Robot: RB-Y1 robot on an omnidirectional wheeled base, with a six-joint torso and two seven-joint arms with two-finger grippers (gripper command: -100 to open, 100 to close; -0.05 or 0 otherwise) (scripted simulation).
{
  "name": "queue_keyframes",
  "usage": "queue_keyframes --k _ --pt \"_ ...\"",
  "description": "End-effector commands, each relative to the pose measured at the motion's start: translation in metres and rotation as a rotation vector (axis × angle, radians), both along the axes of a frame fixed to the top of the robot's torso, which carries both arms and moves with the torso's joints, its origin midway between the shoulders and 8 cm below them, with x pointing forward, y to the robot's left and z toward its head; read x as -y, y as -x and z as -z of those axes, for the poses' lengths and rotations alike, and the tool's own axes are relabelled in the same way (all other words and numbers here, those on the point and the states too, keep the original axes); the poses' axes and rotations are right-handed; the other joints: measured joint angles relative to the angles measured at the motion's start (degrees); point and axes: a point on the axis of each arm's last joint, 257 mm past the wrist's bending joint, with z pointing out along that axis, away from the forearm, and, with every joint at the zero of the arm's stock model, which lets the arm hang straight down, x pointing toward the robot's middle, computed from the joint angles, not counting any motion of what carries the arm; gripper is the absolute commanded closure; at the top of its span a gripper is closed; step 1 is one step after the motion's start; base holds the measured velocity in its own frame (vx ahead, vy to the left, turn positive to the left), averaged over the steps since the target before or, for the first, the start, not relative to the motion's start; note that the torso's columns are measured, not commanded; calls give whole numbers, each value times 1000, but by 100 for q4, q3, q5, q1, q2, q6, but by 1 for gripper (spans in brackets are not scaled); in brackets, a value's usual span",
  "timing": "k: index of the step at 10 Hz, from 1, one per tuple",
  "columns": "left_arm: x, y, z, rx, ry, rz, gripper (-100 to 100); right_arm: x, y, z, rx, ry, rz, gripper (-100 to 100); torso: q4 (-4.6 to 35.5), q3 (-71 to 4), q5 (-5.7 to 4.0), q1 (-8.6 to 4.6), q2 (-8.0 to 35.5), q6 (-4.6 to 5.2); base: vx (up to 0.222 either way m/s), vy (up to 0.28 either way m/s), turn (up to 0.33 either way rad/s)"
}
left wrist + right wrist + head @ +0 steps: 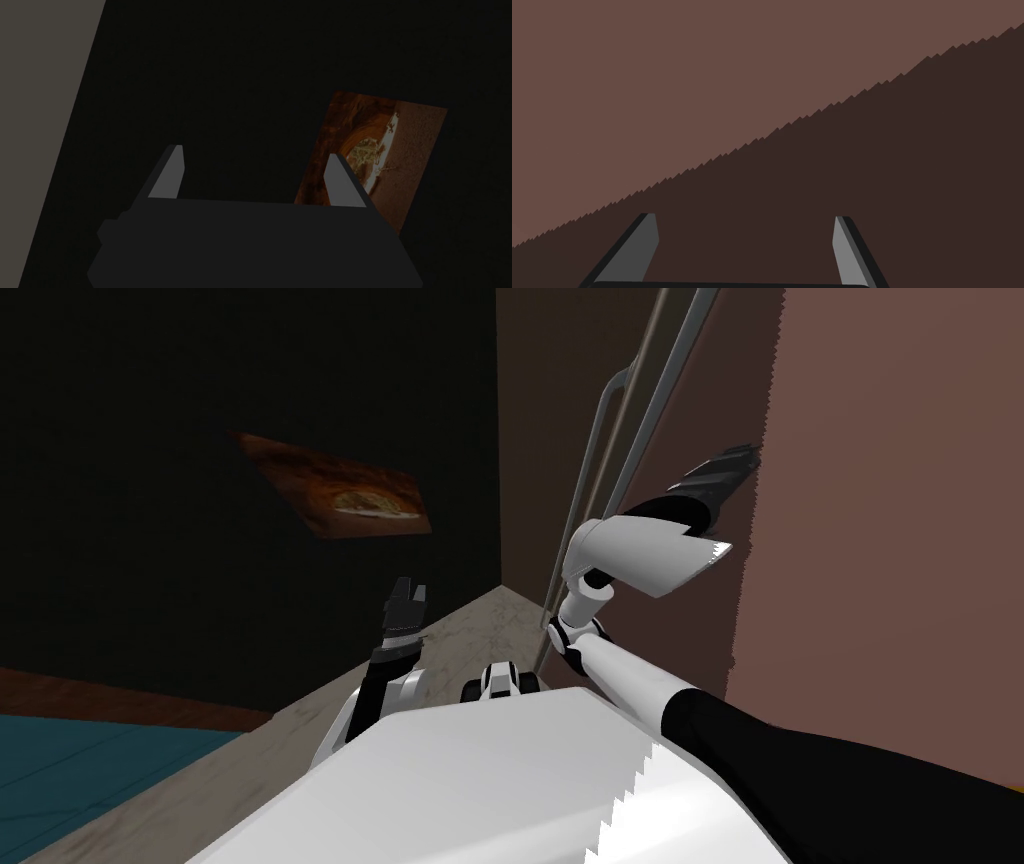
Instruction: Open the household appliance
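Head view has the right jaws spread wide against the brownish appliance door [880, 488], its long grey handle [584, 488] at their 9 o'clock, so I'd shift over and pinch that bar squarely before pulling; left jaws spread too.

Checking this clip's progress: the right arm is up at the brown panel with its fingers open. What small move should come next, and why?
Probably shift the right gripper toward the robot's left, onto the long grey handle. Its open fingers face the flat brown panel with nothing between them, and the handle stands off to the side, not yet grasped.
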Motion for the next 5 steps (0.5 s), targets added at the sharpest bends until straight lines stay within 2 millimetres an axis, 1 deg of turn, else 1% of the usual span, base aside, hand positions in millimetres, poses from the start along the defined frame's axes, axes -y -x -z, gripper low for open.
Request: queue_keyframes --k 1,2,3,4,5 --pt "0 0 0 0 0 0 0 -7 -13 -1 -12 -2 -51 -100 -7 -8 -3 -4 -13 1 -7 -8 -4" --pt "0 0 0 0 0 0 0 -11 -21 1 -18 -27 -91 -100 -8 -9 -5 -2 -14 3 -8 -16 95" --pt "0 0 0 0 0 0 0 -12 -22 0 -19 -26 -98 -100 -13 -18 -4 -6 -23 -9 4 -10 74" --pt "0 0 0 0 0 0 0 -17 -31 3 -29 -51 -142 -100 -20 -28 -6 -4 -39 -8 20 -10 94" --pt "0 0 0 0 0 0 0 -22 -38 8 -41 -78 -180 -100 -29 -33 -13 -7 -52 -11 16 -11 167"
